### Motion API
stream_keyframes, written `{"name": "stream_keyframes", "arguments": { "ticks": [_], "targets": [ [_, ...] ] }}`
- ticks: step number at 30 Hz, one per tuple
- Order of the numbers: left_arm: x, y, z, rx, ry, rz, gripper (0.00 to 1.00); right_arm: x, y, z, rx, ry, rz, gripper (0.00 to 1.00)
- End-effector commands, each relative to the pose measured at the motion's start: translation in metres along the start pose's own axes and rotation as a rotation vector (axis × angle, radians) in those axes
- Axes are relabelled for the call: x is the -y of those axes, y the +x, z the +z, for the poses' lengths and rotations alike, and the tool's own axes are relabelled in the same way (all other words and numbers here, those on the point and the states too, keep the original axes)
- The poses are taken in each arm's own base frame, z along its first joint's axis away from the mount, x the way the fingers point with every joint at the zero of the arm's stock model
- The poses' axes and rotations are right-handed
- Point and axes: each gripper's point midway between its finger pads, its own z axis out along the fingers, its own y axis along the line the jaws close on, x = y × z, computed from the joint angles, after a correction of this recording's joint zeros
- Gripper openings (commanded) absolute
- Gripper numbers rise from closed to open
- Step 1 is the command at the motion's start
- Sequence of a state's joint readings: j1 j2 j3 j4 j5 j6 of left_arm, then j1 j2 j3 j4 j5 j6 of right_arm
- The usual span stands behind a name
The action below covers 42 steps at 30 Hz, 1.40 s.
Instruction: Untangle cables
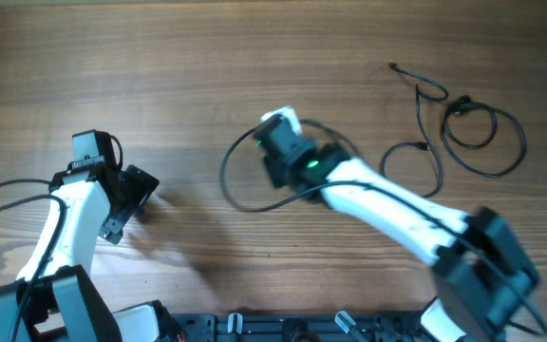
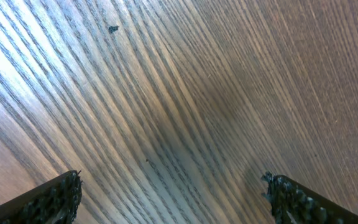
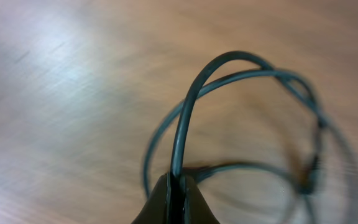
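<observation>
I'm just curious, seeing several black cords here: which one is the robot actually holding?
The big looped cord mid-table: the right gripper pinches it. The other cords lie free, off to its side.

A thin black cable loop (image 1: pixel 240 180) is held in the right tool (image 1: pixel 275 125); two more black cables (image 1: pixel 487 138) are laid to its right on the wooden tabletop (image 1: pixel 160 57).

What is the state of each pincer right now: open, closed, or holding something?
Left pincer: open, holding nothing.
Right pincer: closed on a thin black cable.
</observation>
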<state>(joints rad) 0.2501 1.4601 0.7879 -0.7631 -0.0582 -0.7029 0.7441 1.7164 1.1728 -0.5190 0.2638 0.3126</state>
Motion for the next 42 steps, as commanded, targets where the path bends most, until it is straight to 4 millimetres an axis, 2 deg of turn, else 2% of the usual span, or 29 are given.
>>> {"name": "stream_keyframes", "arguments": {
  "ticks": [1, 3, 7, 9, 13, 14, 16, 21, 22, 25, 26, 28, 42],
  "targets": [
    [0.001, -0.007, -0.006, 0.031, 0.004, -0.023, 1.0, 0.078, -0.022, -0.032, 0.082, 0.211, 0.106, 0.04],
    [0.001, -0.007, -0.006, 0.03, 0.004, -0.023, 1.0, 0.121, -0.015, -0.035, 0.044, 0.292, 0.172, 0.05],
    [0.001, -0.007, -0.006, 0.031, 0.004, -0.023, 1.0, 0.178, 0.008, -0.032, -0.054, 0.382, 0.274, 0.04],
    [0.001, -0.007, -0.006, 0.031, 0.004, -0.023, 1.0, 0.197, 0.019, -0.032, -0.096, 0.382, 0.325, 0.04],
    [0.001, -0.007, -0.006, 0.031, 0.004, -0.023, 1.0, 0.22, 0.034, -0.031, -0.148, 0.36, 0.411, 0.06],
    [0.001, -0.007, -0.006, 0.031, 0.004, -0.023, 1.0, 0.226, 0.036, -0.031, -0.149, 0.368, 0.424, 0.08],
    [0.001, -0.007, -0.006, 0.031, 0.004, -0.023, 1.0, 0.235, 0.036, -0.032, -0.143, 0.379, 0.447, 0.24],
    [0.001, -0.007, -0.006, 0.031, 0.004, -0.023, 1.0, 0.238, 0.038, -0.03, -0.148, 0.376, 0.459, 0.28],
    [0.001, -0.007, -0.006, 0.031, 0.004, -0.023, 1.0, 0.235, 0.038, -0.03, -0.152, 0.36, 0.459, 0.34],
    [0.001, -0.007, -0.006, 0.031, 0.004, -0.023, 1.0, 0.215, 0.036, -0.023, -0.163, 0.239, 0.474, 0.77],
    [0.001, -0.007, -0.006, 0.031, 0.004, -0.023, 1.0, 0.207, 0.035, -0.02, -0.17, 0.189, 0.477, 0.85],
    [0.001, -0.007, -0.006, 0.03, 0.004, -0.023, 1.0, 0.204, 0.038, -0.015, -0.188, 0.177, 0.479, 1.0],
    [0.001, -0.007, -0.006, 0.031, 0.004, -0.023, 1.0, 0.205, 0.037, -0.012, -0.181, 0.177, 0.48, 1.0]
  ]
}}
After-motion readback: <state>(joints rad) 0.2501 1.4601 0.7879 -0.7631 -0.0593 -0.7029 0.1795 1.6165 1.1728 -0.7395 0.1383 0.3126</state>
